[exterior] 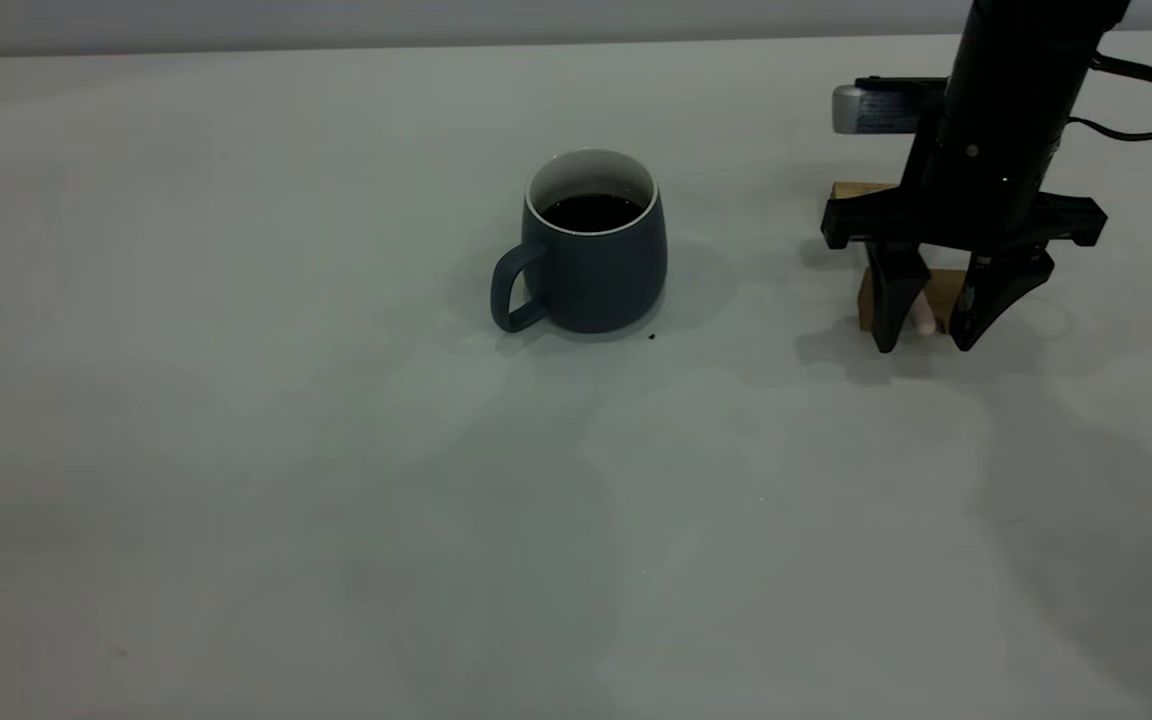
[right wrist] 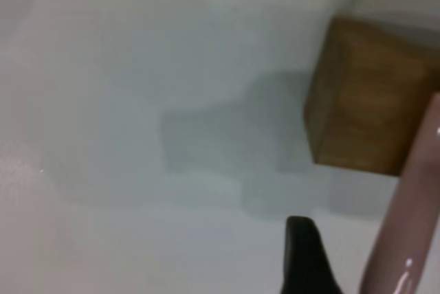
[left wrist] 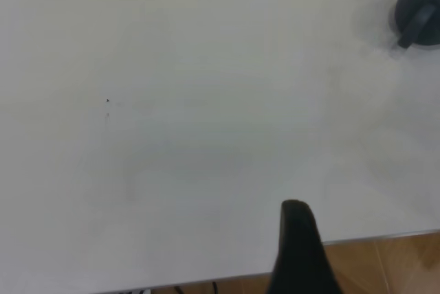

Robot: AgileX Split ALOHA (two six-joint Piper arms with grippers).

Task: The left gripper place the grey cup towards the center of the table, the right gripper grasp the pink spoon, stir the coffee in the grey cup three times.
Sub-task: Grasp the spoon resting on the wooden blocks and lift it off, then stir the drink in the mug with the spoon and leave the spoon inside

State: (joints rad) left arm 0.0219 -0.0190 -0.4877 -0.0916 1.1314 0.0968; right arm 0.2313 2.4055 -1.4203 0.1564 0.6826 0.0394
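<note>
Right pincer (exterior: 929,340), fingers spread, straddles the pink spoon (exterior: 924,315) on a wooden block (exterior: 944,292); cup (exterior: 591,250) handle points left.

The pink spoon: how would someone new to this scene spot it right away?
Start at the right gripper at the exterior view's right, well right of the grey cup. Between its open fingers, a pale pink handle tip shows: the pink spoon, against a tan wooden block. It is the only pink item.
</note>
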